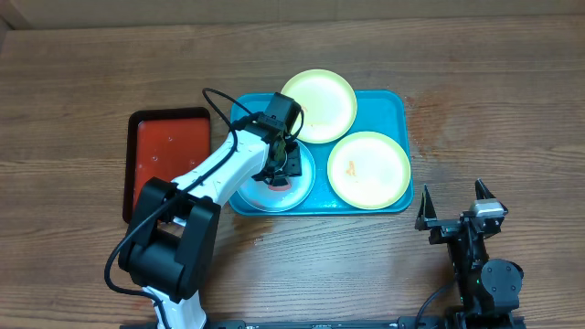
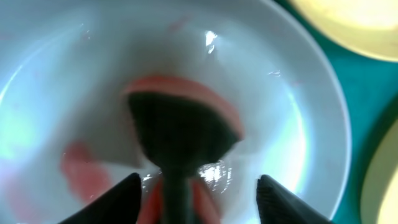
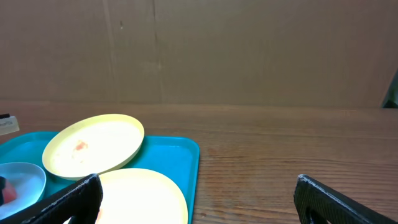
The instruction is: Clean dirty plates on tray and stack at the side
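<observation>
1. Far L: red tray (image 1: 169,151) sits beside the turquoise tray (image 1: 388,102). I'm not touching it.
2. My L gripper (image 1: 279,169) is down over the blue plate (image 1: 249,196), which lies in the tray's near-L corner. In the wrist view my fingertips (image 2: 112,199) stand apart. The dark waist of a pink-edged scrubber (image 2: 180,127) shows between them, on the plate floor. Can't tell if I'm clamped on it.
3. Blue plate has pink smears (image 2: 78,171) to the L of the scrubber. The surface is glossy, so prob. slick. It looks like thin, light plastic, so I expect it to skate under pressure. It seems stiff enough and not fragile.
4. Far yellow-green plate (image 1: 318,105) overhangs the tray's far rim and looks tilted from the R wrist view. That free edge is the easiest place to grab.
5. Near-R yellow-green plate (image 1: 368,169) lies flat in the tray, orange smear (image 1: 352,167) mid-plate. It's shallow with no wall to pinch, so I'd take it by the rim, one finger under the lip.
6. My R gripper (image 1: 452,196) is on the near-R side over the table (image 1: 512,110), off the tray, spread wide w/ nothing in it.
</observation>
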You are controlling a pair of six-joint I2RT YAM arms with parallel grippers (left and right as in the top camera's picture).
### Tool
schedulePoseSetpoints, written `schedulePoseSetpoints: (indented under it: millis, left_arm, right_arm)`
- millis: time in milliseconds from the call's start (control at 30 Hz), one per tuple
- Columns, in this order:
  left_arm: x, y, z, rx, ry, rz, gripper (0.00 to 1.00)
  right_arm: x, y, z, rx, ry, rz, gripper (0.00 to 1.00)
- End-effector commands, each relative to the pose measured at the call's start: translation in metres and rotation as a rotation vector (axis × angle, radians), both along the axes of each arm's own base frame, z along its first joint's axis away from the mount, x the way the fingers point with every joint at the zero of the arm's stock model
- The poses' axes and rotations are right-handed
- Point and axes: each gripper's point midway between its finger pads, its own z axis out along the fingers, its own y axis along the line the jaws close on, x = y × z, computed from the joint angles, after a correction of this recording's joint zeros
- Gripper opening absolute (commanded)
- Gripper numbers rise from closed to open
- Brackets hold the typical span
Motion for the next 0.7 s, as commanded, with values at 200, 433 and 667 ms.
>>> schedulePoseSetpoints:
  millis: [200, 433, 667]
  left_arm:
    - [0.041, 0.015, 0.088, -0.081, -0.043, 0.074, 0.66]
    - [0.082, 0.107, 0.172, -0.010, -0.177, 0.292, 1.00]
    - [0.081, 0.183, 0.176, 0.003, -0.153, 0.466, 1.00]
  right_arm:
    - [0.000, -0.002, -0.002, -0.004, -0.003, -0.011, 1.00]
    - [0.000, -0.002, -0.002, -0.003, -0.003, -0.011, 1.00]
    - [0.000, -0.002, -0.002, -0.004, -0.003, -0.011, 1.00]
